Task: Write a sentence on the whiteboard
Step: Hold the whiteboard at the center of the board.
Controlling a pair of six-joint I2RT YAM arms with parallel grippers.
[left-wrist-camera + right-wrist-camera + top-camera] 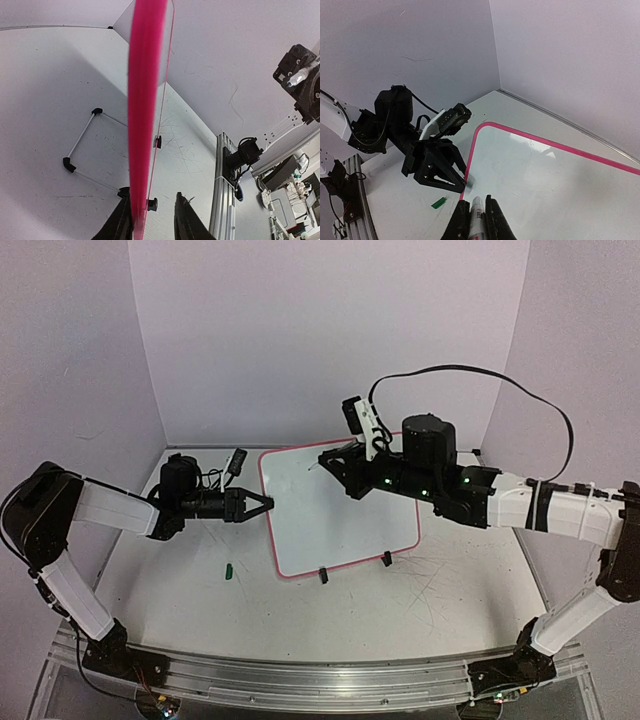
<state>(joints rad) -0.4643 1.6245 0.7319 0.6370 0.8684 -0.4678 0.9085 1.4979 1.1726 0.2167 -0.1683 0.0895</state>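
Note:
The whiteboard (340, 510) with its pink frame stands tilted on two black clip feet (322, 576) mid-table. Its face is blank apart from faint smudges; no sentence shows on it. My left gripper (266, 503) is open, its jaws straddling the board's left edge. In the left wrist view the pink edge (145, 100) lies against the left finger, the right finger apart. My right gripper (330, 462) is shut on a white marker (477, 220), tip pointing at the board's face (545, 170) near its left edge, beside the left gripper (462, 177).
A small green cap (229, 569) lies on the table left of the board, also in the right wrist view (439, 202). A wire stand (80, 150) sits behind the board. Walls enclose the table on three sides. An aluminium rail (320, 680) runs along the near edge.

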